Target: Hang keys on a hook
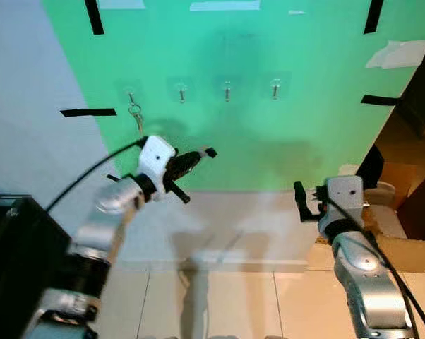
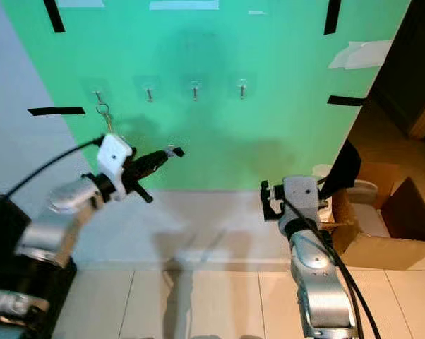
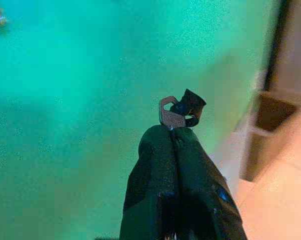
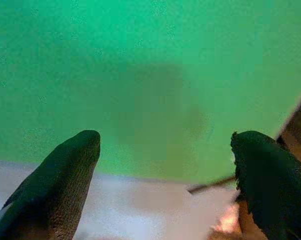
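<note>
my left wrist view shows my left gripper (image 3: pixel 178 131) pinching a key (image 3: pixel 171 114) at its tip, a small glint in the eye views. one keyring (image 1: pixel 135 113) hangs on the leftmost hook (image 1: pixel 130 94) at upper left; three hooks (image 1: pixel 227 90) to its right are bare. my right gripper (image 4: pixel 165 145) is spread at lower right, near the wall (image 1: pixel 290 134).

Silver arms (image 1: pixel 103 226) — black cables, white wrists.

Indoor room rigged as a test setup, home-like: green sheet (image 1: pixel 283 134) taped to a white wall (image 1: pixel 29 127) with black tape strips (image 1: pixel 87 111), four stick-on hooks (image 1: pixel 227 90) in a row, beige tiled floor (image 1: pixel 226 304), open cardboard boxes (image 1: pixel 410 212) by a doorway.
</note>
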Controlling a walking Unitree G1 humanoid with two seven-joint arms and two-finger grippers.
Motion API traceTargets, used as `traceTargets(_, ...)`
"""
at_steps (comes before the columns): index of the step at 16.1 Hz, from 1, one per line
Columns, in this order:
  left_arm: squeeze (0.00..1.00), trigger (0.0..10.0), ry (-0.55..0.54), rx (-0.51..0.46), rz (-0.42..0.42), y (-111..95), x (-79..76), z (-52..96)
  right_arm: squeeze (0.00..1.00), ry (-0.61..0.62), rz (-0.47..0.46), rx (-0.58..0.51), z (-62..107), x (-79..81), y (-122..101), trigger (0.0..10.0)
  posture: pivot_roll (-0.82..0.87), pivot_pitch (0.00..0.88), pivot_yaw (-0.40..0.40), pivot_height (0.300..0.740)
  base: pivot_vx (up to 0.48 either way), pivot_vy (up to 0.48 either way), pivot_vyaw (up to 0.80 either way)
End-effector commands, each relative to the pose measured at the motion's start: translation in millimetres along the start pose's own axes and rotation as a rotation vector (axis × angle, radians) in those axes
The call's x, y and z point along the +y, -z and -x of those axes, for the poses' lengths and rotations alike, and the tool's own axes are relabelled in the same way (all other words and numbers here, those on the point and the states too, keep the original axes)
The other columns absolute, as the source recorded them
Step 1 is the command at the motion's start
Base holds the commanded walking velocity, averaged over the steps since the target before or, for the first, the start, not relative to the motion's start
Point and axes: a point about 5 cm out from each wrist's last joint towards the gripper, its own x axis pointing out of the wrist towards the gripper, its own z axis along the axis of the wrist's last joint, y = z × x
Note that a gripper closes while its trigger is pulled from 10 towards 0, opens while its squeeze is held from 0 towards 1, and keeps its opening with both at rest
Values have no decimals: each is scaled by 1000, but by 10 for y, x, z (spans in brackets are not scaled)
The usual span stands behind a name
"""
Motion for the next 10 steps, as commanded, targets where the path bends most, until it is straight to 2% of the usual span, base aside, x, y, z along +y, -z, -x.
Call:
traceTargets(1,0,10000,39,-56,4,-182,82,23,0,-48,-24,-70,13,19,-121,10000,-98,0,85,740,0,0,0)
traceTargets(5,0,10000,65,-129,48,-388,271,80,0,-215,-23,-148,71,181,-249,10000,-103,0,98,740,0,0,0)
traceTargets(8,0,10000,30,-148,40,-464,390,126,0,-306,-18,-186,103,292,-341,10000,-102,0,100,740,0,0,0)
traceTargets(10,0,10000,-38,-156,11,-509,483,140,0,-338,-6,-198,104,344,-368,10000,-95,0,99,740,0,0,0)
